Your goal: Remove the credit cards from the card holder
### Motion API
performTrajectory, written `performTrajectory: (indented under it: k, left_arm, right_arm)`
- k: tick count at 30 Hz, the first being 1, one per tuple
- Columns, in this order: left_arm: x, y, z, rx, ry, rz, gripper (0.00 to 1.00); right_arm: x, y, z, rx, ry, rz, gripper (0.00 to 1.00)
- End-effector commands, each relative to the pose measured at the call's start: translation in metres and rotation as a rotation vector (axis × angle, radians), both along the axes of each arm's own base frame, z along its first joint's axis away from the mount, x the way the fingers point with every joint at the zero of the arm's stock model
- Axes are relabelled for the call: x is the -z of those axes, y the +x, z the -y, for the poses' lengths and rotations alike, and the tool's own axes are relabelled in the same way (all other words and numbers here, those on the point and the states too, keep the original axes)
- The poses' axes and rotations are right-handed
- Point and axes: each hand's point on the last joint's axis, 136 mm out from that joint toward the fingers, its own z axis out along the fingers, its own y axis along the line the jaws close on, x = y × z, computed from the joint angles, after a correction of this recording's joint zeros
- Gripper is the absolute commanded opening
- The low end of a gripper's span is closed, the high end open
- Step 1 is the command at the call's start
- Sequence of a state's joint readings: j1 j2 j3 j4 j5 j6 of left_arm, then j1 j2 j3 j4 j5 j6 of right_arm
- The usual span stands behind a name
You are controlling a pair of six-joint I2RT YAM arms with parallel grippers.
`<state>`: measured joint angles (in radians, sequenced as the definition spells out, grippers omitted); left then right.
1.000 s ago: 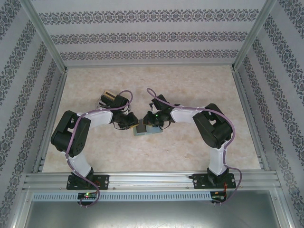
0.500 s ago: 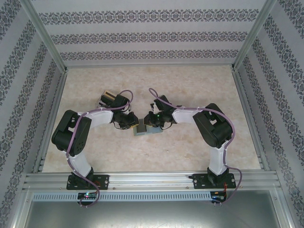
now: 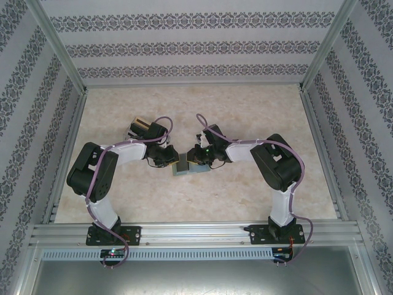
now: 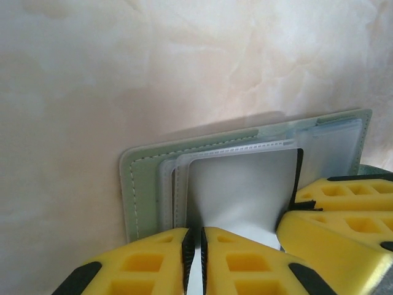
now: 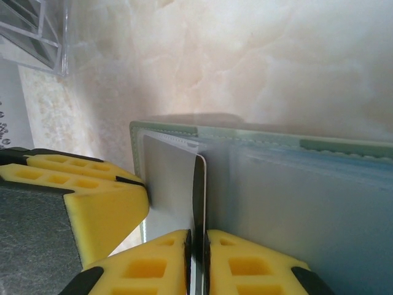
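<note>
Left wrist: left fingers (image 4: pixel 190 247) nearly closed, at the card sleeve; right fingers (image 5: pixel 191 249) part open around the credit card's raised edge. Likely stiff, slick, light; edge grips suit.

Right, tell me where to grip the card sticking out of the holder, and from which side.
Pinch the credit card at its free dark edge, coming in edge-on, a finger on each face: it is thin and stands raised off the card holder.
</note>
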<state>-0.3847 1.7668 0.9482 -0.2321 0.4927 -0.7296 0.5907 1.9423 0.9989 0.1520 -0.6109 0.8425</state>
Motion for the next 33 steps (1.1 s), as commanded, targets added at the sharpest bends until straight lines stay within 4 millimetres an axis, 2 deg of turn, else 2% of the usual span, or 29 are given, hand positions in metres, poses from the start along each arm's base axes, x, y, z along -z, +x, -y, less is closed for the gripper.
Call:
performTrajectory:
  k: [1, 15, 26, 28, 33]
  left_arm:
    - [0.03, -0.02, -0.021, 0.005, 0.137, -0.081, 0.17]
    - [0.034, -0.021, -0.023, 0.009, 0.155, -0.087, 0.14]
    - [0.04, -0.022, -0.026, 0.012, 0.173, -0.102, 0.14]
    - [0.039, -0.021, -0.024, 0.013, 0.165, -0.1, 0.14]
    - [0.039, -0.022, -0.022, 0.017, 0.151, -0.1, 0.14]
  right_arm:
    - [-0.023, 0.002, -0.005, -0.013, 0.069, 0.047, 0.17]
    - [-0.025, 0.001, -0.002, -0.005, 0.088, 0.055, 0.16]
    - [-0.037, -0.002, -0.003, -0.035, 0.13, 0.087, 0.16]
    - [-0.036, -0.002, -0.004, -0.037, 0.132, 0.082, 0.14]
    - [-0.029, -0.002, -0.003, -0.034, 0.11, 0.065, 0.16]
